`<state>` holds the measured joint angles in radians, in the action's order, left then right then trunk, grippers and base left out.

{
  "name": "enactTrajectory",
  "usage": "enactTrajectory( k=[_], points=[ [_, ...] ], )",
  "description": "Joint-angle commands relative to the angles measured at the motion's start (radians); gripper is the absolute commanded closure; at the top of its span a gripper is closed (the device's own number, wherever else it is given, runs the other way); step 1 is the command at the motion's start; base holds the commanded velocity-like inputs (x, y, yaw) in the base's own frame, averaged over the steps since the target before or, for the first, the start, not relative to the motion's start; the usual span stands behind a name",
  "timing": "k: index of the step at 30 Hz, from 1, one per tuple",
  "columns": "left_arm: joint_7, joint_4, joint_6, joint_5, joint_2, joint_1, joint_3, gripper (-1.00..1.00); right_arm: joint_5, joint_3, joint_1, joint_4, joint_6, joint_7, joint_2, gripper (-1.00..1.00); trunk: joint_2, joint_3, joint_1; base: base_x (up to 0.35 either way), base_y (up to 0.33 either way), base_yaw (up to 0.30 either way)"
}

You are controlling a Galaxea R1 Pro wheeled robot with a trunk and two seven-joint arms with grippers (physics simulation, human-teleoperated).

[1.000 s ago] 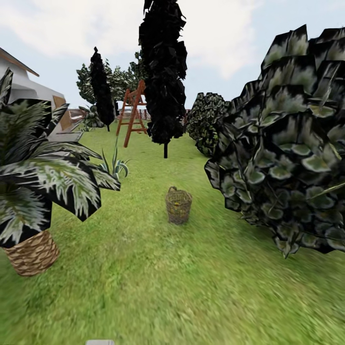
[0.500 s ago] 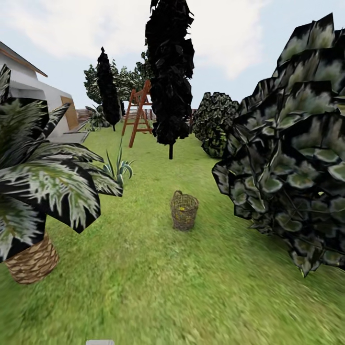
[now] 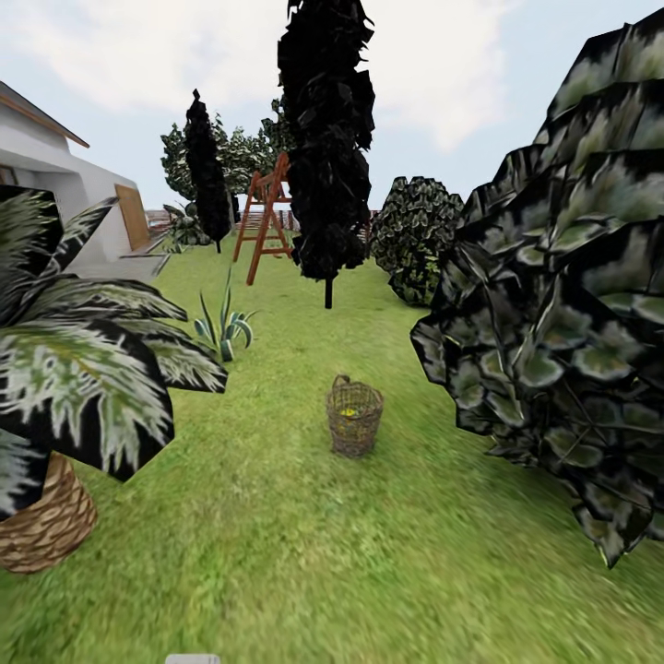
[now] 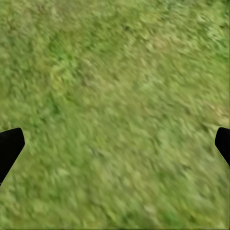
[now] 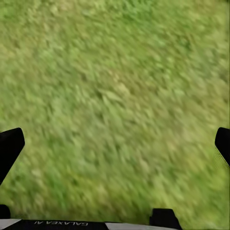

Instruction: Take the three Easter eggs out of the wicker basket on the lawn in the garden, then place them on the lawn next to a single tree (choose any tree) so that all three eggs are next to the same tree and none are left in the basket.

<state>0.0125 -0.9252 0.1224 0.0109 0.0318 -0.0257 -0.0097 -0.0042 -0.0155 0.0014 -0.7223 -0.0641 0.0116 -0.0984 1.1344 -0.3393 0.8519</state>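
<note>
Green lawn (image 3: 277,553); brown twig wicker basket (image 3: 354,420), yellow inside.

the lawn (image 3: 277,553) fills the lower half of the frame, green with yellowish patches. the wicker basket (image 3: 354,417) stands on it just right of centre. a spiky plant (image 3: 224,325) grows from it at centre left, and a thin dark trunk (image 3: 327,292) rises farther back.

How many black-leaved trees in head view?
2. The nearer black-leaved tree stands mid-lawn, beyond the wicker basket. The farther black-leaved tree stands to its left, near the house. Others may be hidden behind the big foliage at right.
</note>
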Motion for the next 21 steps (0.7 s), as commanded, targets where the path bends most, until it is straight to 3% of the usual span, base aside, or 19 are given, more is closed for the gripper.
enactTrajectory(
  k=[1, 13, 21],
  points=[
    [0.001, -0.003, 0.006, 0.001, 0.000, 0.000, -0.001, -1.00, 0.000, -0.002, 0.000, 0.003, -0.004, 0.002, 0.000, -1.00, 0.001, -0.001, 0.001, 0.238, -0.090, 0.000],
    [0.001, -0.003, 0.006, -0.002, 0.000, 0.000, -0.001, -1.00, 0.000, -0.003, 0.000, 0.016, 0.026, 0.002, 0.000, -1.00, 0.001, -0.001, 0.001, 0.175, -0.117, 0.000],
    [0.001, -0.002, 0.008, -0.001, 0.000, 0.000, -0.001, -1.00, 0.001, -0.004, 0.000, 0.017, 0.027, 0.001, 0.000, -1.00, 0.001, -0.001, 0.001, 0.075, -0.071, 0.000]
  ],
)
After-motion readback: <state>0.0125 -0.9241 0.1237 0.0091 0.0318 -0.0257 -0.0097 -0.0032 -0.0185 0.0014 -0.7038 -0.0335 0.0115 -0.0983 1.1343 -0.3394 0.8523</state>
